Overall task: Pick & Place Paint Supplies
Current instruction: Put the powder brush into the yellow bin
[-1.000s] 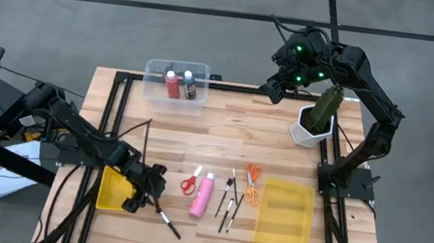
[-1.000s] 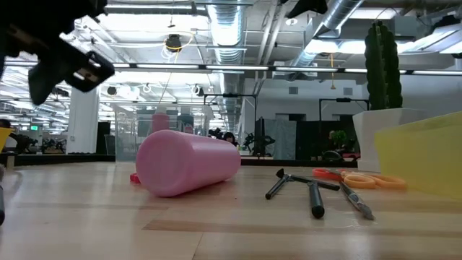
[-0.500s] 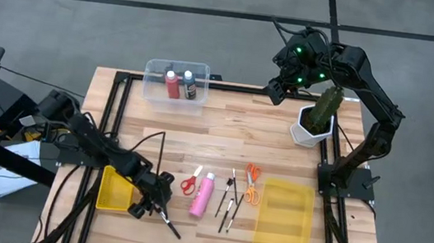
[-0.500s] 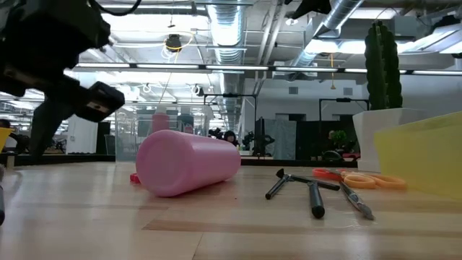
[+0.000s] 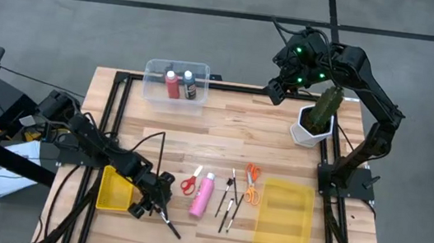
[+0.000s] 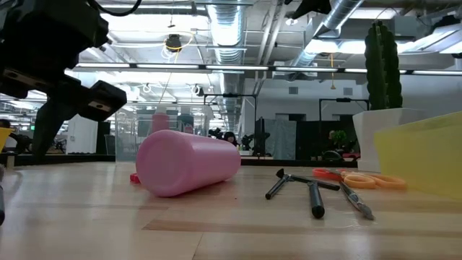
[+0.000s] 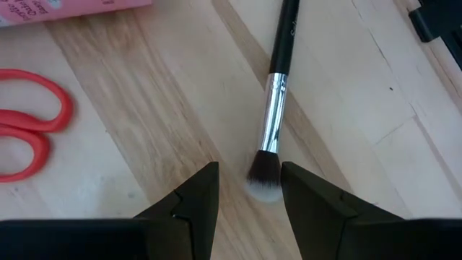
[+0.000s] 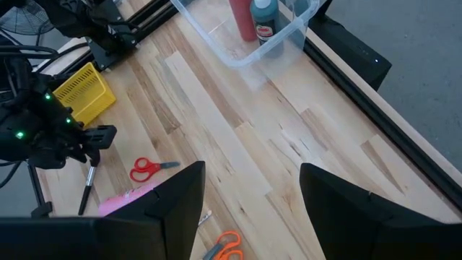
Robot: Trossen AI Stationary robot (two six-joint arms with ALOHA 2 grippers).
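My left gripper (image 5: pixel 154 203) (image 7: pixel 249 189) is open and low over the table's near left part. Its fingers stand on either side of the bristle head of a dark-handled brush (image 7: pixel 273 108) (image 5: pixel 169 222), which lies flat on the wood. I see no touch. Farther right lie red scissors (image 5: pixel 189 184), a pink bottle (image 5: pixel 203 194) on its side, several thin brushes (image 5: pixel 229 201) and orange scissors (image 5: pixel 252 184). A red bottle (image 5: pixel 172 84) and a dark white-capped bottle (image 5: pixel 190 85) stand in a clear bin (image 5: pixel 154 89). My right gripper (image 5: pixel 275 90) (image 8: pixel 251 195) waits open, high over the far right.
A yellow basket (image 5: pixel 111 189) sits just left of my left gripper. A flat yellow tray (image 5: pixel 284 218) lies at the near right. The green plant in its white pot (image 5: pixel 314 121) stands at the far right, below the right arm. Bare wood spans the table's middle.
My left gripper has moved toward the table's near right and down, from beside the yellow basket to the lone brush's bristle end. Then it has kept still. The things on the table lie where they were.
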